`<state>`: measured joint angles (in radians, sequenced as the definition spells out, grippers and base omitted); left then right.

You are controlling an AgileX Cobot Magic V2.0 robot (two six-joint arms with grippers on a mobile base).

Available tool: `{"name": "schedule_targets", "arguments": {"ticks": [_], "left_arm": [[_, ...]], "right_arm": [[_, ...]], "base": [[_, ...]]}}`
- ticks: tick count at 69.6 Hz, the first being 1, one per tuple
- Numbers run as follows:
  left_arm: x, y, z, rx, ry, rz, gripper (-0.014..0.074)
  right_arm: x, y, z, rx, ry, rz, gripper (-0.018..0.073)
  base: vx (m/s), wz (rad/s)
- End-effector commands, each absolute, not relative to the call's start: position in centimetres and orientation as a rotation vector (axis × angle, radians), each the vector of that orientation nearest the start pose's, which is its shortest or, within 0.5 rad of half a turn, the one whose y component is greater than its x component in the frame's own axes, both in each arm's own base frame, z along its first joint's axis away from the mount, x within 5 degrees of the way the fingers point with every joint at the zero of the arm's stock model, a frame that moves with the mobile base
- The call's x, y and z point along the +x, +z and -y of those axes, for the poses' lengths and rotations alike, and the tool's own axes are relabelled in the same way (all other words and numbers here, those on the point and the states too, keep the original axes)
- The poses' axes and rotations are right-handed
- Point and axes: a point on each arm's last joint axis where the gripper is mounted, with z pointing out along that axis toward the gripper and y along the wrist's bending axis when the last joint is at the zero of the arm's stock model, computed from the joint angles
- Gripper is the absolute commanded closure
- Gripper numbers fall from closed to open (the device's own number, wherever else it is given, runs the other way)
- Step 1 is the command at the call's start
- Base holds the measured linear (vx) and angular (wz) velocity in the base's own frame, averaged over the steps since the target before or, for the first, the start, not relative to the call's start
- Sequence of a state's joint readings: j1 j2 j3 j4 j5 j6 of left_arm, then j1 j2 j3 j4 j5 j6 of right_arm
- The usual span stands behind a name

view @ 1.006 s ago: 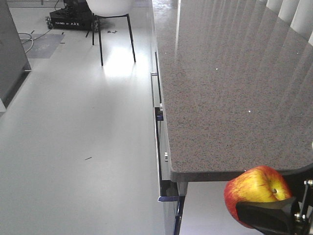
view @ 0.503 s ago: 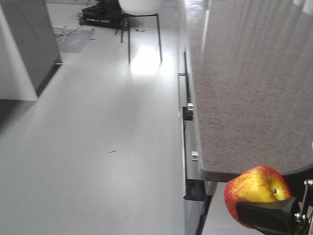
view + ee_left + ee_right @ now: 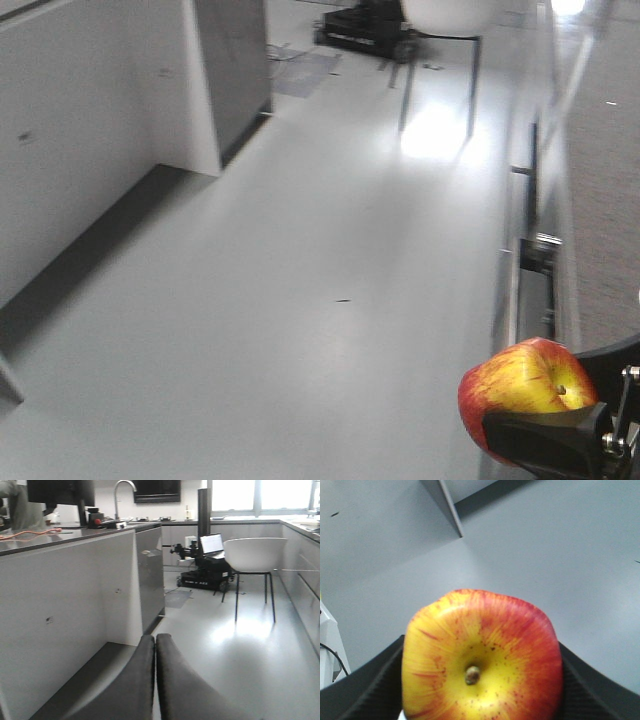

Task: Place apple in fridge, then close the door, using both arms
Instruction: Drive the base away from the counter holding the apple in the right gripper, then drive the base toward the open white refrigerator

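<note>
The apple, red with yellow patches, sits at the lower right of the front view, and my right gripper is shut on it. In the right wrist view the apple fills the lower middle, stem dimple facing the camera, with a black finger on each side. The right gripper holds it above bare grey floor. My left gripper is shut, its two dark fingers pressed together with nothing between them. The fridge and its door are out of view.
A grey counter block with a stone top stands on the left, also seen from the left wrist. The stone-topped counter with drawer handles runs along the right edge. A white chair and another robot base stand far ahead.
The front view has swung left: the stone counter slid to the right edge and the left counter block came into view. The apple stays held in the right gripper.
</note>
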<state>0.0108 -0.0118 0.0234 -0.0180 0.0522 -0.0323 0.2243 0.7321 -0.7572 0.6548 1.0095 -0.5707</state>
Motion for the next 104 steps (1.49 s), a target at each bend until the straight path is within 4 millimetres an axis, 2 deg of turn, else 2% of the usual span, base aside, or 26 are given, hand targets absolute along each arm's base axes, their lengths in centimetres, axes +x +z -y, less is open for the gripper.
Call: {"name": "schedule_targets", "arguments": {"ticks": [1,104], "left_arm": [[5.57,20.42,-0.06,-0.05,-0.039,-1.474,0.0603],[5.57,20.42,-0.06,-0.05,-0.039,-1.474,0.0603]], "right_arm": [[10.59,34.8,-7.31,-0.675,0.677,-2.121,0.0242],[10.59,34.8,-7.31,-0.675,0.677,-2.121,0.0242]], "base": [[-0.04,0.64],[0.01,0.62]]}}
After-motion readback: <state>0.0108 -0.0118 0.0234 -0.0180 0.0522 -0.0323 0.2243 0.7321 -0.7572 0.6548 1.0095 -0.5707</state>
